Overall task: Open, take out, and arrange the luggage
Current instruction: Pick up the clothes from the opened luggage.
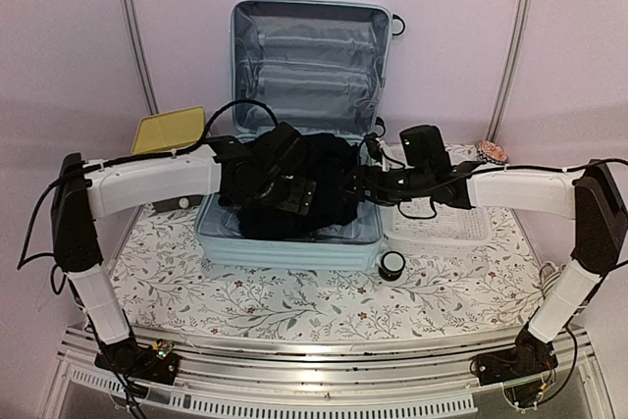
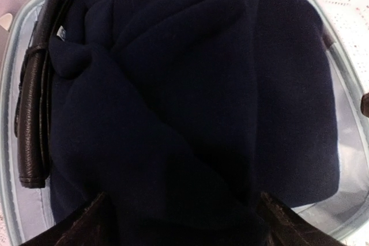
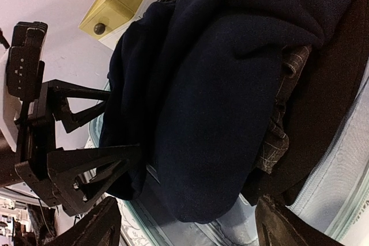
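Now, the left end effector (image 2: 184, 220) and right end effector (image 3: 190, 223) both stand spread over the navy garment (image 2: 184, 84) heaped in the open luggage (image 1: 294, 247).

The left arm (image 1: 147, 183) stretches rightward from its raised elbow, wrist bent so the left gripper (image 1: 285, 191) points down, jaws spread wide. The right arm (image 1: 520, 188) stretches leftward at about the same height, the right gripper (image 1: 371, 182) facing the left one, jaws also wide apart.
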`<state>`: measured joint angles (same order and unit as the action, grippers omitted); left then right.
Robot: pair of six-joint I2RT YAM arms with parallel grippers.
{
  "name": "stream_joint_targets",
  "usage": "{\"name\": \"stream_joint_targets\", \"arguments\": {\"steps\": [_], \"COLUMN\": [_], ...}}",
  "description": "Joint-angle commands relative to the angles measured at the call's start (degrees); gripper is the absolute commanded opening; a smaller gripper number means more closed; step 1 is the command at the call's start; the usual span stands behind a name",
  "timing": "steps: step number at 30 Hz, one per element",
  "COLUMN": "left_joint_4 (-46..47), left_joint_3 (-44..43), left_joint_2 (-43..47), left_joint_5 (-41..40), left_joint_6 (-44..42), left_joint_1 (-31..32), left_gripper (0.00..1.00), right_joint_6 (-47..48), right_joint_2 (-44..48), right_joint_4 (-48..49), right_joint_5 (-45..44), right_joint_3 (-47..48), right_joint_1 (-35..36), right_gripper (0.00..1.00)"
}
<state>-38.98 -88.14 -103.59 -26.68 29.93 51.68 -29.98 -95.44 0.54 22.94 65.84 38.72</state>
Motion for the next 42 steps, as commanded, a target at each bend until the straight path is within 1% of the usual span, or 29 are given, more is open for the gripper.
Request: {"name": "stream_joint_targets", "arguments": {"steps": [1,6,8,12,13,15,21,25,33,34,36,38,39,41,42], "left_joint_4": [-0.5,-0.7,-0.7,-0.7,-0.7,-0.7,-0.8,-0.8,-1.4,-1.4,-1.4,-1.6,-1.8,-2.2,-2.6], "left_joint_3": [0.8,1.4,1.5,1.5,1.6,1.6,1.6,1.0,-0.7,-1.1,-2.2,-3.6,-4.3,-6.0,-6.9], "left_joint_2": [-1.4,-0.5,-0.2,0.7,1.0,1.5,2.8,3.1,2.2,2.1,1.9,1.8,1.7,1.9,1.9], "left_joint_5": [0.5,-0.4,-0.4,0.0,0.2,0.3,1.8,3.0,3.6,4.0,5.3,6.5,6.8,7.3,7.5], "left_joint_6": [-0.8,-1.2,-1.6,-2.6,-3.0,-3.7,-5.2,-6.2,-6.8,-6.9,-7.3,-7.9,-8.1,-8.7,-9.0], "left_joint_1": [-1.3,-1.9,-2.1,-3.1,-3.2,-3.6,-5.4,-5.8,-6.2,-6.3,-6.3,-6.3,-6.3,-6.2,-6.2], "left_gripper": [0.86,0.79,0.74,0.6,0.55,0.47,0.28,0.25,0.24,0.22,0.13,0.04,0.01,0.0,0.0], "right_joint_6": [-0.7,-1.0,-1.1,-1.4,-1.3,-1.3,-1.2,-1.2,-1.3,-1.3,-1.4,-1.4,-1.5,-1.9,-2.2], "right_joint_2": [-1.9,-3.4,-3.8,-4.4,-4.5,-4.5,-4.6,-4.7,-5.1,-5.4,-6.1,-7.4,-8.1,-9.3,-9.9], "right_joint_4": [1.5,1.6,1.6,1.7,1.6,1.6,1.6,1.4,1.4,1.4,1.2,0.4,0.0,-0.8,-1.0], "right_joint_5": [0.2,0.0,-0.2,-0.3,-0.3,-0.4,-0.4,-0.4,-0.5,-0.5,-0.5,-0.8,-1.0,-2.2,-2.5], "right_joint_3": [2.0,2.4,2.5,2.7,2.7,2.7,2.8,2.9,3.0,3.0,3.0,5.4,6.0,7.0,7.4], "right_joint_1": [1.3,2.6,3.0,3.4,3.4,3.6,3.7,3.7,3.9,3.9,3.8,3.8,3.8,3.9,3.8], "right_gripper": [0.79,0.74,0.72,0.69,0.69,0.68,0.67,0.66,0.67,0.67,0.65,0.64,0.64,0.61,0.57]}}
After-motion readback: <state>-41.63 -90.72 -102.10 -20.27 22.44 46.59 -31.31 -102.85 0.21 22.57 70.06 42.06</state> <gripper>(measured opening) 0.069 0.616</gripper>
